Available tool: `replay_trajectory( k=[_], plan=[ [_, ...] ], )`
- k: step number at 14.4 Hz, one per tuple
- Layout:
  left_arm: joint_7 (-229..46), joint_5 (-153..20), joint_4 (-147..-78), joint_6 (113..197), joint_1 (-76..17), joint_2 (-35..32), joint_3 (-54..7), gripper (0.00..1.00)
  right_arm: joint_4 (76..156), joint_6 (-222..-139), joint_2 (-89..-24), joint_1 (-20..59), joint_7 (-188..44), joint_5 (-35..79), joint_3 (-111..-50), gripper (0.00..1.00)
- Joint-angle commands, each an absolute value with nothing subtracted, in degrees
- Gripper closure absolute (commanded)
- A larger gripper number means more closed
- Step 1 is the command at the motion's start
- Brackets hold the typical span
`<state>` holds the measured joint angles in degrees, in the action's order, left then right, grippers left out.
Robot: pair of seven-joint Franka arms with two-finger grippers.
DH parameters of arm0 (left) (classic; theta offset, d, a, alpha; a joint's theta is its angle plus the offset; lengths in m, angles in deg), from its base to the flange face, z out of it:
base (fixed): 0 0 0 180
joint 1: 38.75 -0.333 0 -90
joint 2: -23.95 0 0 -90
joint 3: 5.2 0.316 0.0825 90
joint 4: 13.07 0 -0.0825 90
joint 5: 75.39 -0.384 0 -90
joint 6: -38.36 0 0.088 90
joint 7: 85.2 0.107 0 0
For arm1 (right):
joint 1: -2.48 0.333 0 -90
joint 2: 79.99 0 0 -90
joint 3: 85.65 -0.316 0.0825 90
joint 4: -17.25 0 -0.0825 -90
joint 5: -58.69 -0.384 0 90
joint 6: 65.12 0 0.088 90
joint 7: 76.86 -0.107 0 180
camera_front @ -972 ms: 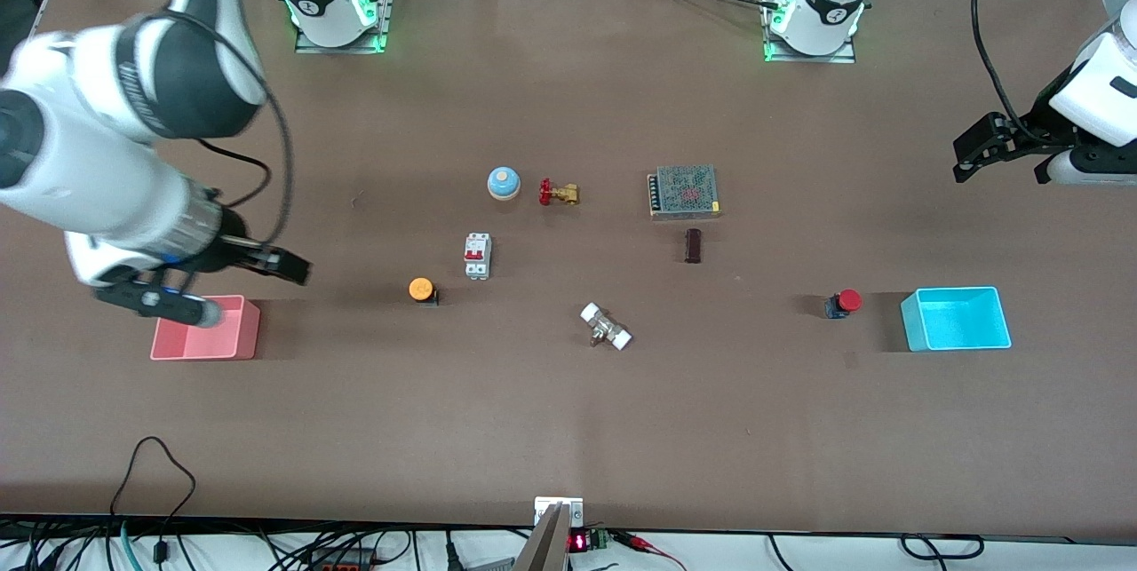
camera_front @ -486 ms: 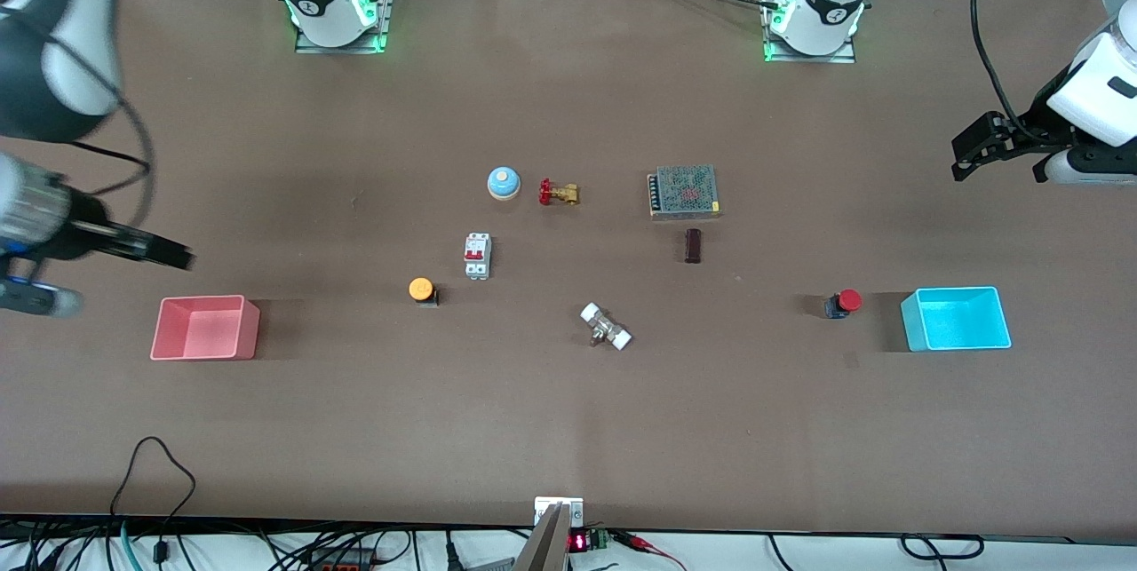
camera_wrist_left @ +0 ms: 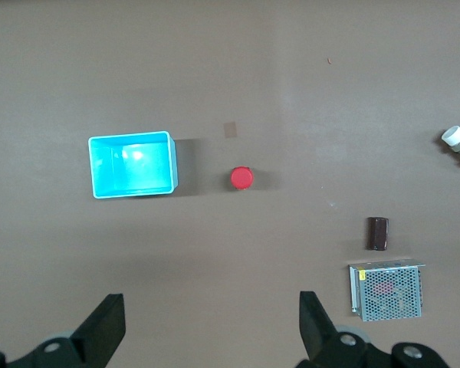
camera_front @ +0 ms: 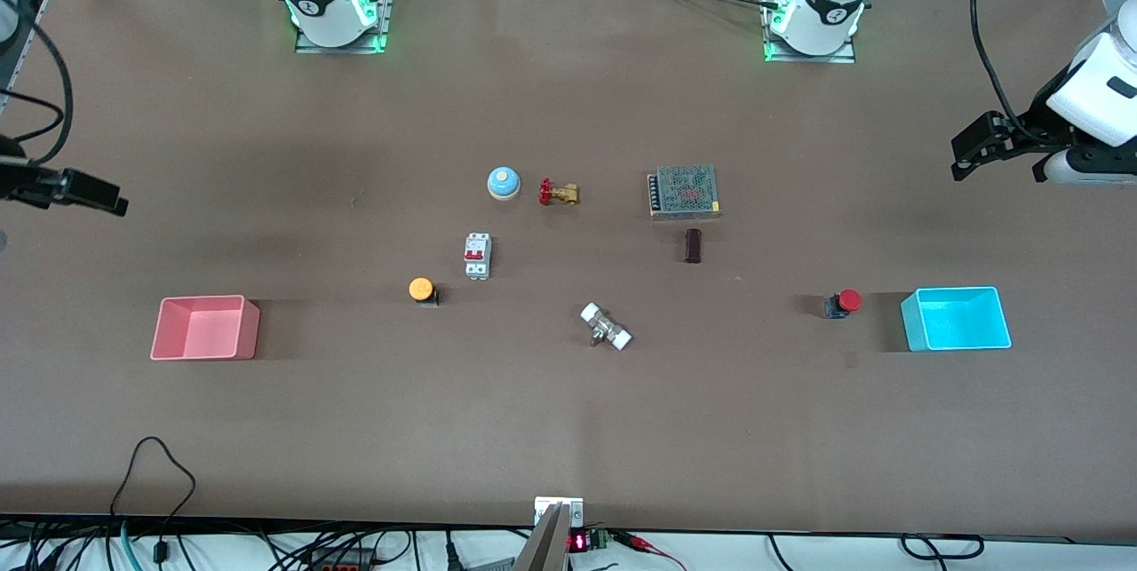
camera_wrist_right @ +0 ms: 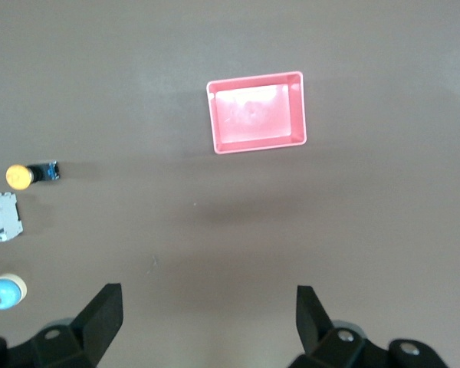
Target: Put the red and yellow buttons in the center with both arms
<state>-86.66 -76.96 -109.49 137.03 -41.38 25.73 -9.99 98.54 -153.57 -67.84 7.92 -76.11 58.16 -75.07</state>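
The yellow button point(camera_front: 421, 289) stands on the table toward the right arm's end, just nearer the front camera than a white breaker point(camera_front: 477, 255). It also shows in the right wrist view point(camera_wrist_right: 19, 175). The red button point(camera_front: 846, 302) stands beside a cyan bin point(camera_front: 956, 319) toward the left arm's end, and shows in the left wrist view point(camera_wrist_left: 242, 178). My right gripper point(camera_front: 107, 196) is open and empty, high over the table's edge at the right arm's end. My left gripper point(camera_front: 973, 154) is open and empty, high over the left arm's end. The table's center point(camera_front: 551, 260) holds a scatter of other objects.
A pink bin point(camera_front: 205, 328) sits at the right arm's end. Around the middle stand a blue bell point(camera_front: 504, 183), a brass valve with a red handwheel point(camera_front: 558, 193), a mesh power supply point(camera_front: 684, 192), a dark block point(camera_front: 693, 245) and a white-capped fitting point(camera_front: 606, 327).
My right arm has swung from over the pink bin out toward the table's edge at its own end. The left arm has barely moved. Both buttons stay put.
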Motion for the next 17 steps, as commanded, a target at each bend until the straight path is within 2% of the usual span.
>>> replay_trajectory(
  k=[1,7,17],
  plan=[
    [-86.43,-77.50,-109.57,136.44,-41.56,26.32,-10.38,0.00,105.13,-154.95,-73.21,7.58,-75.81,59.21,-76.42,0.00],
    [-86.43,-77.50,-109.57,136.44,-41.56,26.32,-10.38,0.00,115.51,-159.25,-82.62,7.49,-75.90,59.13,-76.51,0.00],
    [-86.52,-77.50,-109.48,136.44,-41.56,26.32,-10.38,0.00,114.81,-155.91,-82.81,7.49,-76.07,59.13,-76.51,0.00]
  ],
)
